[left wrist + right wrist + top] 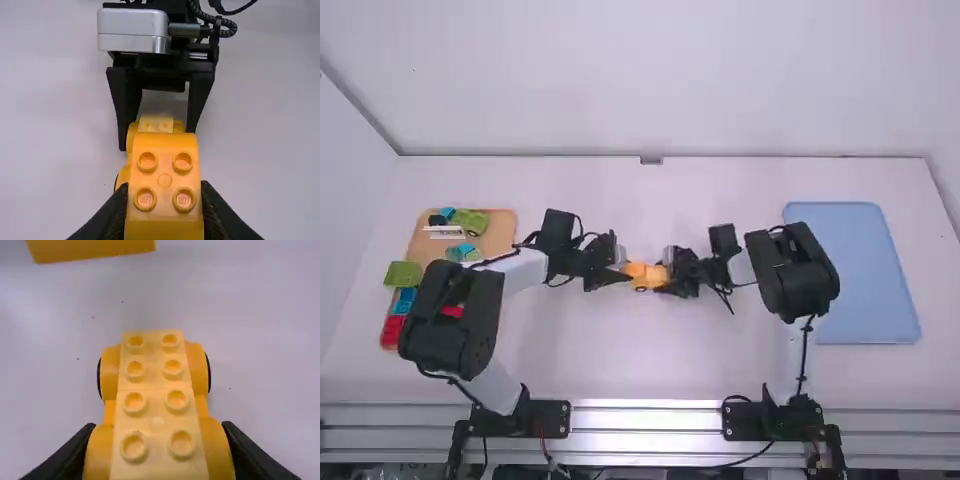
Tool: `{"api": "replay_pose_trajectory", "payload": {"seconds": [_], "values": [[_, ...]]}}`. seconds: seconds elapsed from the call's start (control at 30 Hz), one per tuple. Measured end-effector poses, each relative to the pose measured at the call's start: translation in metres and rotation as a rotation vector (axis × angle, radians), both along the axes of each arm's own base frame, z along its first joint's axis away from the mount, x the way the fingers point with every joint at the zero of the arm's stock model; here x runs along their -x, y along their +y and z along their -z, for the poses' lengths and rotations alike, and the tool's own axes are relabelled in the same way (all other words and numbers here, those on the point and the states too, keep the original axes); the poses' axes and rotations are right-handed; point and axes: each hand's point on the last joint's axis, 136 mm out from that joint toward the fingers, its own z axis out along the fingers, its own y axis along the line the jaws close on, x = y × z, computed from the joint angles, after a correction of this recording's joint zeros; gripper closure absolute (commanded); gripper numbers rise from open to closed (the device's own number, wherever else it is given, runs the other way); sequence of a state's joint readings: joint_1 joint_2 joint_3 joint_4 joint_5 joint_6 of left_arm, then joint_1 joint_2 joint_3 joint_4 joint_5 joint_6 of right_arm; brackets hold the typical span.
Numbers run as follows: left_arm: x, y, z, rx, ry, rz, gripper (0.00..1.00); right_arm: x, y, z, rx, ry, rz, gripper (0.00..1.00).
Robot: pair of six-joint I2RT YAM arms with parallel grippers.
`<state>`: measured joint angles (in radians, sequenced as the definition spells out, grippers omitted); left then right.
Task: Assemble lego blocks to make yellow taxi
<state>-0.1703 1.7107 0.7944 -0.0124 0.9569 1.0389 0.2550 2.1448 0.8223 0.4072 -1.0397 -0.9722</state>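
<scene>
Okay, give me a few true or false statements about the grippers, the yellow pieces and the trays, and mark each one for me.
1. The left gripper holds a yellow block. True.
2. That block has a single stud on top. False: four raised studs show.
3. A wheeled yellow base sits between the right gripper's fingers. True.
4. The grippers are at opposite ends of the table. False: they are close together near its middle.
5. In the high view, a tan tray is on the left and a blue tray on the right. True.
</scene>
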Motion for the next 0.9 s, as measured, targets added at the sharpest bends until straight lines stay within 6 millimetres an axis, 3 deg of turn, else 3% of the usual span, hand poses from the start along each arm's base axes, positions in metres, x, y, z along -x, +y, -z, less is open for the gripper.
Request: {"api": "replay_pose_trajectory", "payload": {"seconds": [0.2, 0.5, 0.9], "values": [[-0.007, -0.01, -0.004, 0.017, -0.061, 0.018, 0.97, 0.002, 0.0, 0.0, -0.001, 0.006, -0.006, 0.56], [-0.012, -0.023, 0.026, 0.071, 0.024, 0.016, 0.98, 0.003, 0.0, 0.0, -0.003, -0.001, -0.014, 0.55], [-0.02, -0.027, 0.032, 0.115, 0.053, -0.007, 0.98, 0.004, 0.001, 0.0, -0.003, -0.003, -0.019, 0.54]]}}
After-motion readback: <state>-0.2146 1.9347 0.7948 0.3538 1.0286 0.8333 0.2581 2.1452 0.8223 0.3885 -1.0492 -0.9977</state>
